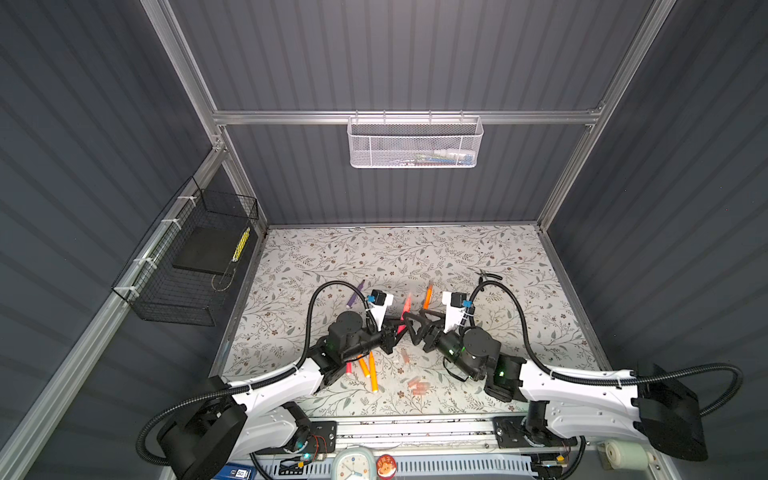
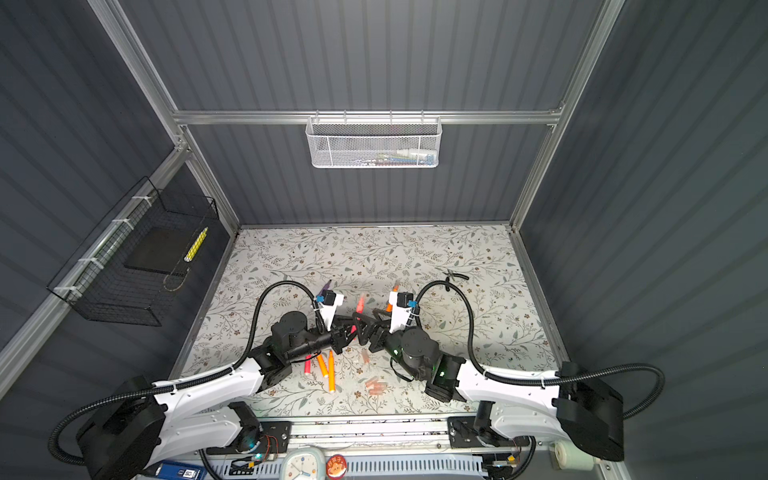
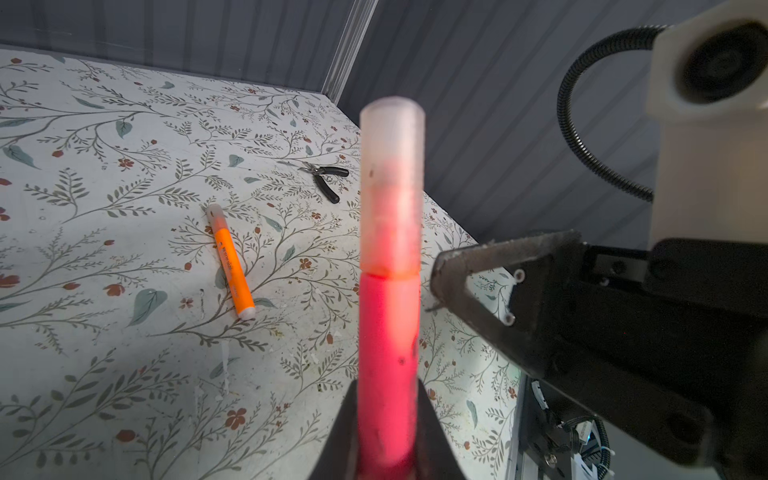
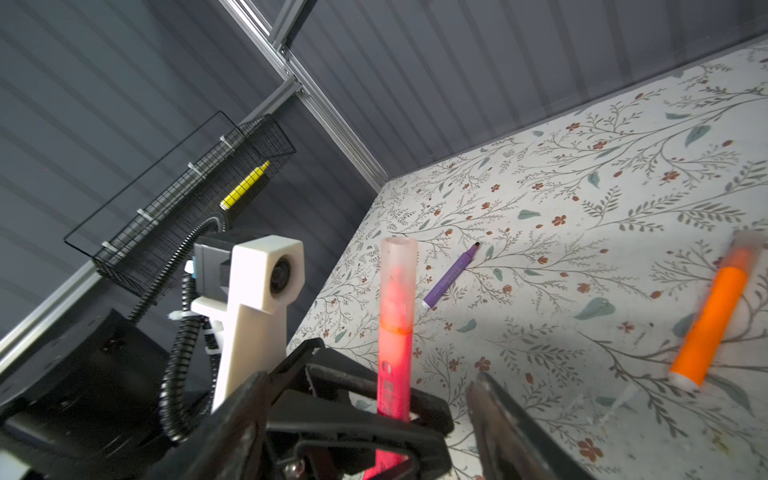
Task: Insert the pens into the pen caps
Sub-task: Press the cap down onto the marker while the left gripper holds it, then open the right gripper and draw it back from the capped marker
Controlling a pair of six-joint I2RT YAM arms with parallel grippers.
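My left gripper [image 3: 388, 415] is shut on a red-pink pen [image 3: 388, 353] and holds it upright above the mat. A translucent pen cap [image 3: 392, 187] sits over its tip. My right gripper [image 4: 374, 386] is open, its jaws apart on either side of that pen [image 4: 395, 374] and touching neither it nor the cap [image 4: 398, 282]. In both top views the two grippers [image 1: 397, 328] [image 1: 417, 328] meet at mid-table. A capped orange pen [image 1: 427, 296] and a bare purple pen [image 1: 356, 293] lie behind them. Two orange pens [image 1: 373, 372] and a red-pink one [image 1: 349, 368] lie in front, with loose caps [image 1: 417, 385] nearby.
Black-handled pliers [image 1: 488, 275] lie on the floral mat [image 1: 519, 332] at the back right. A white mesh basket [image 1: 415, 143] hangs on the back wall and a black wire basket [image 1: 187, 257] on the left wall. A metal rail [image 1: 415, 428] runs along the front edge.
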